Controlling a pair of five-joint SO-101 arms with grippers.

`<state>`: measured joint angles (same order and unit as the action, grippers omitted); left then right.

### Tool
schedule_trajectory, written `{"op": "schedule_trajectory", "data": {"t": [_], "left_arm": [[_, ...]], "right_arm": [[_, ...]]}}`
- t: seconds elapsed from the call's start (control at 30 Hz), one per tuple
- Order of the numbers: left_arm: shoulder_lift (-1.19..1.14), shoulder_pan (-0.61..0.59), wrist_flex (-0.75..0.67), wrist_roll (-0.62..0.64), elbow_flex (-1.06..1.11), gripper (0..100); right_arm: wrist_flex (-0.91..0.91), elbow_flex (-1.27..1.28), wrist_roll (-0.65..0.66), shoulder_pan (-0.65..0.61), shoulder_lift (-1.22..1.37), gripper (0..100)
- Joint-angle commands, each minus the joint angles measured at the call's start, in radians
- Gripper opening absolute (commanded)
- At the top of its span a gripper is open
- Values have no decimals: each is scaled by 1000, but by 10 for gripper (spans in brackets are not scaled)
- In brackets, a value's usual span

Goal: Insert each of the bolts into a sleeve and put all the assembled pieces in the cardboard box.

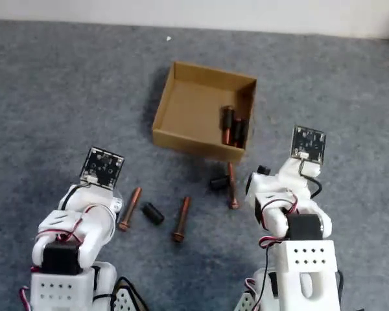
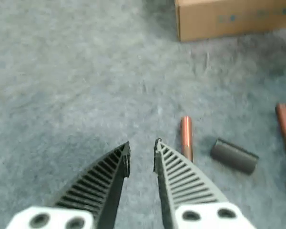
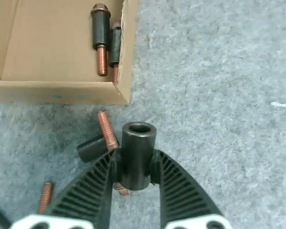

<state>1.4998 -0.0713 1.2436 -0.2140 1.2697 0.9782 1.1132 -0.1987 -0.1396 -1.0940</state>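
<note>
Grey carpet [image 1: 65,84] lies underneath, with a pale strip [image 1: 246,13] beyond it.

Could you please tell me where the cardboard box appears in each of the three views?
High view: the cardboard box sits mid-table, ahead of both arms.
Left wrist view: its corner lies far beyond the open left gripper.
Right wrist view: the cardboard box lies just beyond the sleeve held in the right gripper.
Shared landmark: the middle loose bolt.
</note>
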Motion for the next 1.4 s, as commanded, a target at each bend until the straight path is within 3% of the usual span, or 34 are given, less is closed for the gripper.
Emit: {"op": "schedule_trajectory", "data": {"t": [0.0,0.27,0.63,0.8,0.93,1.23,1.37], "left_arm": [[-177,38,-3,-49,-54,142],[-664,104,-17,-41,-222,161],[-1116,99,-276,-40,-249,157],[-1164,104,-279,-28,-278,111],[-1165,105,-276,97,-291,2],[-1164,99,-279,140,-298,5],[-1164,99,-278,305,-334,5]], "right_arm": [[-31,-10,2,15,-21,5],[-30,-8,2,15,-21,5],[-28,-8,2,15,-21,5],[-28,-8,2,15,-21,5],[-28,-8,2,16,-21,5],[-28,-8,2,16,-21,5],[-28,-8,2,16,-21,5]]}}
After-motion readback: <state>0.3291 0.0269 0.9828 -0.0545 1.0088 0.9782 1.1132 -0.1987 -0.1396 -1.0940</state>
